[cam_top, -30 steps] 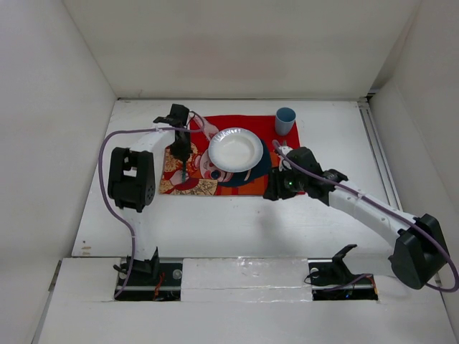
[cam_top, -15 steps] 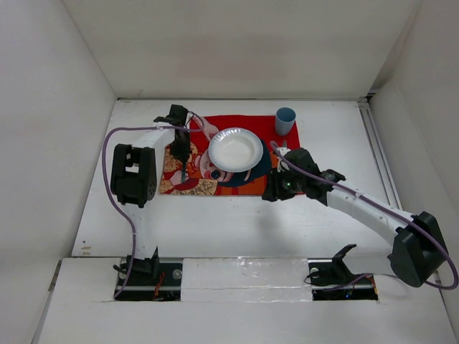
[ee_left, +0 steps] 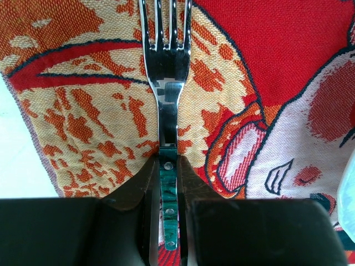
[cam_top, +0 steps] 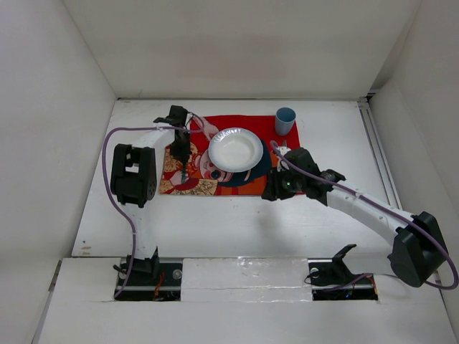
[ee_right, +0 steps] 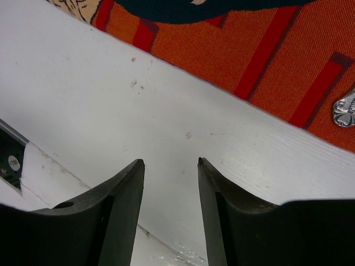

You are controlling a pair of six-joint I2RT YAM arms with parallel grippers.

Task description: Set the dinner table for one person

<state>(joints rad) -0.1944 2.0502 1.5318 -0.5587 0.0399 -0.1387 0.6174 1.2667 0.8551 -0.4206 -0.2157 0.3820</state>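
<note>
Dinner table: matte white top, rigid and fixed, running under everything; nothing on it to grip. Right gripper hangs over bare table just off the near edge of the placemat, fingers a narrow gap apart, empty. An ornate silver handle tip lies on the cloth nearby; which utensil, cannot tell. Left gripper is clamped on the handle of the fork, tines over the mat. The fork is likely light, stiff and slick, so a firm mid-handle hold suits it. Beyond: white plate, probably thin; blue cup at the far right corner.
</note>
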